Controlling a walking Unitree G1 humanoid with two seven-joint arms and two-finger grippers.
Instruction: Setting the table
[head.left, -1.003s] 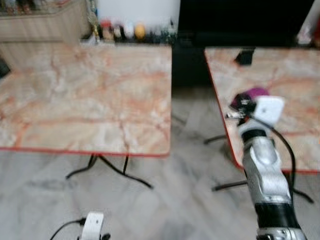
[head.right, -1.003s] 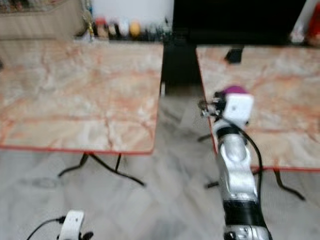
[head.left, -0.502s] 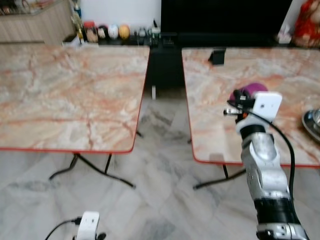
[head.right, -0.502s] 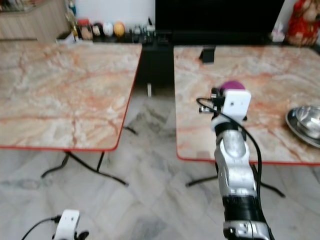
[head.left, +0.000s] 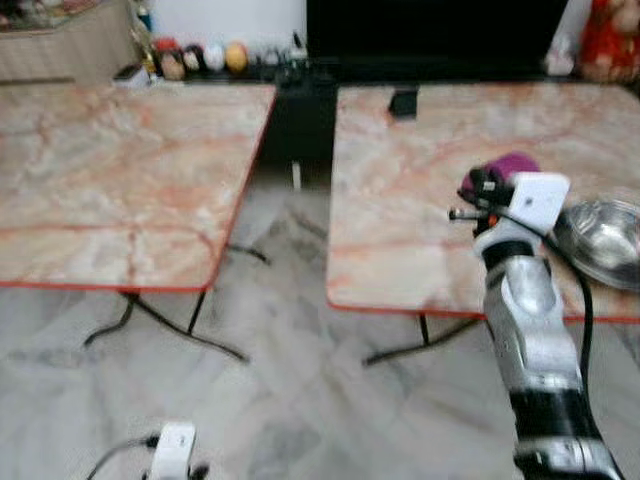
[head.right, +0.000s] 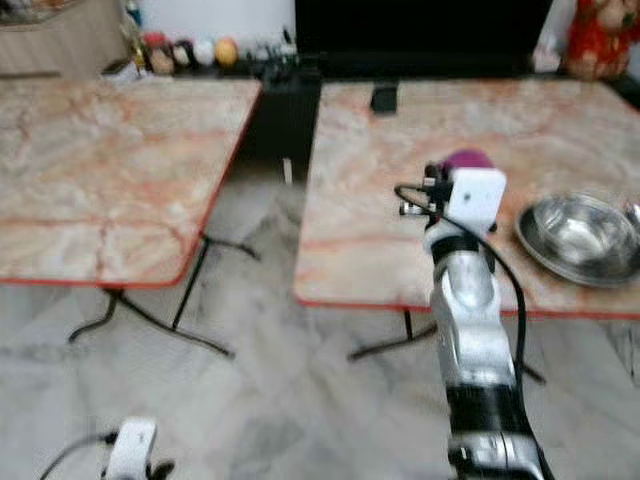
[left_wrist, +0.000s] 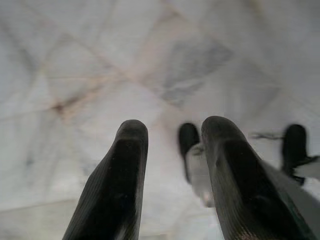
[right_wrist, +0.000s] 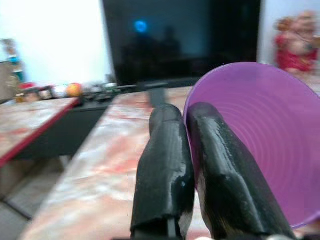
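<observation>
My right gripper (head.left: 478, 192) is raised over the right marble table (head.left: 400, 220), near its front edge. It is shut on the rim of a purple bowl (right_wrist: 250, 145), one finger inside and one outside. From the head, the purple bowl (head.left: 515, 163) shows just beyond the white wrist camera. A steel bowl (head.right: 580, 235) sits on the same table, to the right of the gripper. My left gripper (left_wrist: 170, 135) hangs low at my left side over the marble floor, open with nothing between its fingers.
A second marble table (head.left: 120, 180) stands to the left, across a floor gap. A small black object (head.left: 403, 102) stands at the right table's far edge. Behind are a dark TV (head.left: 430, 30), a shelf of small items (head.left: 200, 58) and a red figure (head.left: 605, 40).
The camera has swung right, so both tables sit further left and the steel bowl has come fully into view. My right gripper still holds the purple bowl in the same pose.
</observation>
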